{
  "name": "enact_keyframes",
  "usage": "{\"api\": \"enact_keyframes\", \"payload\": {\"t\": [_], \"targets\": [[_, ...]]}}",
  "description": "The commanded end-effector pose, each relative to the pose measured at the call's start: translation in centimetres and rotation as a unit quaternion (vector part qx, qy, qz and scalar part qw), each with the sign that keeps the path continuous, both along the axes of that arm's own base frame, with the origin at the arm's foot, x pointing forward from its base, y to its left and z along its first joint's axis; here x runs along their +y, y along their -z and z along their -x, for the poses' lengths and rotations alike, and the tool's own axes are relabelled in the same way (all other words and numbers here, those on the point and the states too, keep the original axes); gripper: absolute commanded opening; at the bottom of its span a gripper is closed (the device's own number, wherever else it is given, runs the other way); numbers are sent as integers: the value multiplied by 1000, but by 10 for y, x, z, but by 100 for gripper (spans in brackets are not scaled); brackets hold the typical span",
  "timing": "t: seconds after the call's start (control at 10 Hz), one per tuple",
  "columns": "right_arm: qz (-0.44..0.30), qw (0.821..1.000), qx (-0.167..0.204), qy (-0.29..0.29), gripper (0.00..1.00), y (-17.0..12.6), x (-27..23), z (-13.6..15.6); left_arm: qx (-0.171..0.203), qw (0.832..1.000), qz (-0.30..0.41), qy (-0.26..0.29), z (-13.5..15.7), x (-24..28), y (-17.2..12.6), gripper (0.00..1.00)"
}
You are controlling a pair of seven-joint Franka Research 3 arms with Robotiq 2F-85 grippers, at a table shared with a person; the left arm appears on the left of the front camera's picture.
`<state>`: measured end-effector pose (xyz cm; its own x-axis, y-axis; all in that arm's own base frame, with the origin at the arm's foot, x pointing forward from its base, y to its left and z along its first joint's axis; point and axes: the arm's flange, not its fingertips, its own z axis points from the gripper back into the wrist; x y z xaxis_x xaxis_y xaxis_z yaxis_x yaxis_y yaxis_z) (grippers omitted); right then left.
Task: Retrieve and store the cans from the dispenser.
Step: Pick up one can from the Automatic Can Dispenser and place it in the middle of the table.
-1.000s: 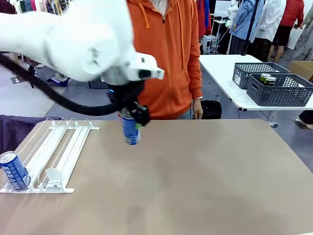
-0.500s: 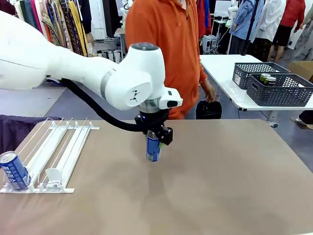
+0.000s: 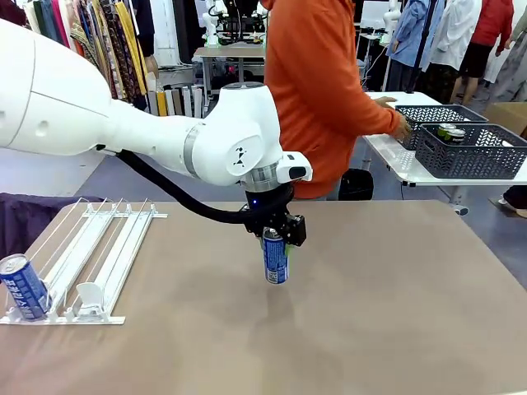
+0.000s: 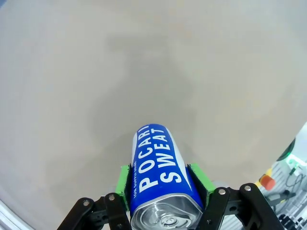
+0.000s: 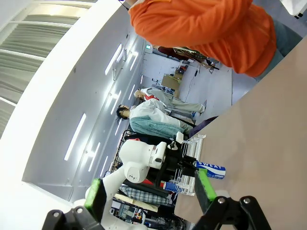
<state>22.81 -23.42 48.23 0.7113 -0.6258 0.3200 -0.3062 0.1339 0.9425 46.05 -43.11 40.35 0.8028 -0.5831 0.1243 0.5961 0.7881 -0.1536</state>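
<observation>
Left gripper: clamped on a blue can; in the wrist view the green pads press its two sides just under the silver top.
Held can: mid-table, right of the dispenser; its base is at or just above the table, and contact cannot be told.
Key relation: the can hangs straight down from the gripper with its long axis upright, in line with the fingers, so release likely needs only the jaws to part and the arm to lift straight up.
Right gripper: fingers apart, holding nothing.
Lane can: blue, leaning at the near-left end of the dispenser, well apart from the held can; the left arm looks the nearer one to fetch it.
Person: hand at the grey baskets on the far-right table.
Count: two blue cans, one dispenser, two baskets; can tops show in one basket, too small to count.
</observation>
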Motion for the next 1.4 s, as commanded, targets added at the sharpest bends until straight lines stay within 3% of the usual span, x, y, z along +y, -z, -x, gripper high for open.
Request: {"api": "enact_keyframes", "payload": {"t": [0.0,0.4,0.5,0.6,0.7,0.9,1.1,1.3], "targets": [[-3,1000,-15,4,100,-3,0,-2,12,1000,-11,11,-4,4,-2,0],[-3,1000,-15,4,100,-3,0,-2,7,999,-36,29,-1,-1,16,0],[-3,1000,-15,4,100,-3,0,-2,7,999,-36,34,-2,-2,15,33],[-3,1000,-15,4,100,-3,0,-2,2,999,-39,37,-1,-2,14,91],[-3,1000,-15,4,100,-3,0,-2,-1,999,-37,37,-1,0,11,100],[-3,1000,-15,4,100,-3,0,-2,-27,998,-37,40,8,4,-10,100],[-3,1000,-15,4,100,-3,0,-2,-61,996,5,63,32,30,-83,100],[-3,1000,-15,4,100,-3,0,-2,-41,993,65,89,56,94,-153,100]]}}
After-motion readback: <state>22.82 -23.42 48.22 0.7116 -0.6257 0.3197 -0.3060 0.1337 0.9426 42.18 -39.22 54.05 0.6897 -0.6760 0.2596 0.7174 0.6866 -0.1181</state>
